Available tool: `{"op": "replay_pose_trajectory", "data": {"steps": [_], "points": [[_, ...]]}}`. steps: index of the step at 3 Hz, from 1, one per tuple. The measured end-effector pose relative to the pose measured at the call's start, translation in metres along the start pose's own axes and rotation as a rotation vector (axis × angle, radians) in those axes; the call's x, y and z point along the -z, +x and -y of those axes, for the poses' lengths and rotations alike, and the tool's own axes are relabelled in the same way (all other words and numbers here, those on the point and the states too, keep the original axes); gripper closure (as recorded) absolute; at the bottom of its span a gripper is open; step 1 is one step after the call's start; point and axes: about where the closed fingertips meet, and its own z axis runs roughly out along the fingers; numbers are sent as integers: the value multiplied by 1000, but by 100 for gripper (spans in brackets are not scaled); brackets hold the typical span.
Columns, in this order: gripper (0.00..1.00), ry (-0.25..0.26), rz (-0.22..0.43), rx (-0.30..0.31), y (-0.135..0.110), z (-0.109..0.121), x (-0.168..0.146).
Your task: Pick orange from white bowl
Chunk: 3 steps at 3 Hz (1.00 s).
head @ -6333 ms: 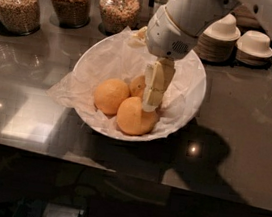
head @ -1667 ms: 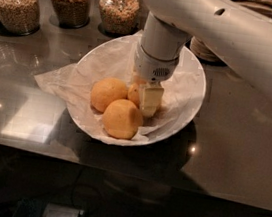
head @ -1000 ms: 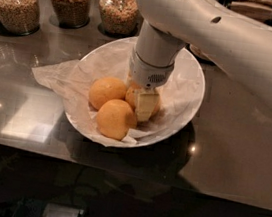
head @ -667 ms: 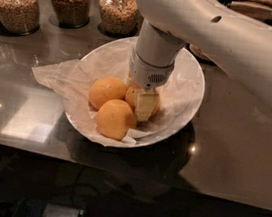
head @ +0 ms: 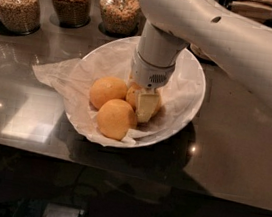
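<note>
1. Camera view: the claw [head: 145,105] sits low in the white bowl [head: 196,78], against the orange [head: 132,96] at 3 o'clock of two other oranges [head: 116,119]. I cannot tell whether it grips.
2. My judgement: clamp squarely, then lift straight, sparing the paper [head: 55,71].

Smooth plastic hand [head: 143,102] in smooth white bowl [head: 199,91]; crumpled paper [head: 55,74]; matt orange [head: 132,95].

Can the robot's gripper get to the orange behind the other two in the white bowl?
Probably yes. The gripper is down inside the white bowl, right against that orange. The other two oranges lie beside it, not over it, so nothing blocks the way.
</note>
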Motion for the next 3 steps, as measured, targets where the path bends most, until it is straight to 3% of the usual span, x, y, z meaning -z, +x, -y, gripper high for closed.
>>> {"op": "replay_pose_trajectory", "data": {"steps": [1,2,3], "points": [[100,13,53,-17,3,2,1],[100,13,53,-16,3,2,2],[100,83,161,19,-1,3,26]]}}
